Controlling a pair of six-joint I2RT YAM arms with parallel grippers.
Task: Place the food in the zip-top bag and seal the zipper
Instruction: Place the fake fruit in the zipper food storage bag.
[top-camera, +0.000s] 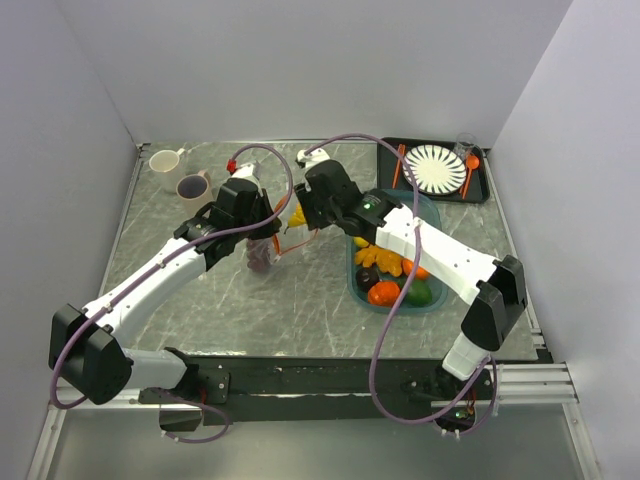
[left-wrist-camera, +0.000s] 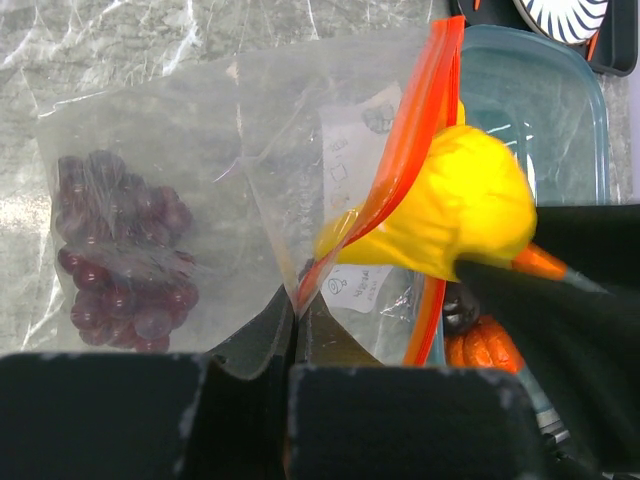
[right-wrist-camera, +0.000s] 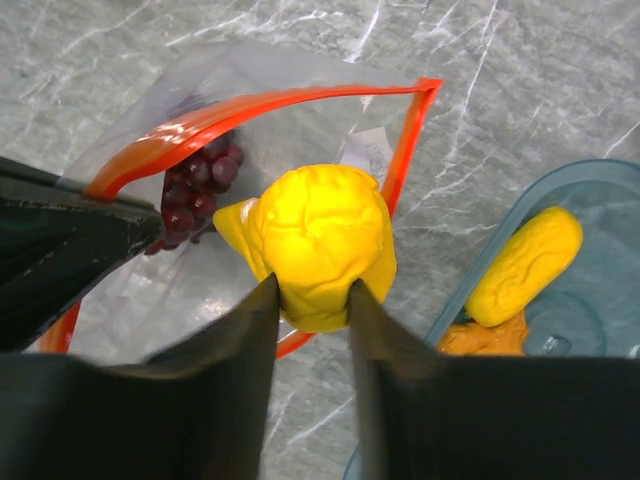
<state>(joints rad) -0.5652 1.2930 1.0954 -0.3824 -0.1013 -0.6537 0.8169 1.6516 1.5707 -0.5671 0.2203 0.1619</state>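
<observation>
The clear zip-top bag (left-wrist-camera: 200, 190) (right-wrist-camera: 270, 130) hangs from my left gripper over the marble table with its mouth held open; it also shows in the top view (top-camera: 265, 240). Dark purple grapes (left-wrist-camera: 120, 250) (right-wrist-camera: 195, 185) sit inside it. My left gripper (left-wrist-camera: 290, 310) (top-camera: 268, 215) is shut on the bag's orange-red zipper edge (left-wrist-camera: 400, 160) (right-wrist-camera: 250, 110). My right gripper (right-wrist-camera: 312, 295) (top-camera: 305, 205) is opening around a yellow toy food (right-wrist-camera: 320, 240) (left-wrist-camera: 460, 200) at the bag's mouth. More food lies in the teal tray (top-camera: 432, 300): yellow (right-wrist-camera: 525, 265), orange (top-camera: 383, 292) and green (top-camera: 420, 293) pieces.
Two mugs (top-camera: 165, 160) (top-camera: 192, 186) stand at the back left. A black tray (top-camera: 482, 185) at the back right holds a striped plate (top-camera: 436, 167), an orange fork and spoon and a clear glass. White walls enclose the table on three sides.
</observation>
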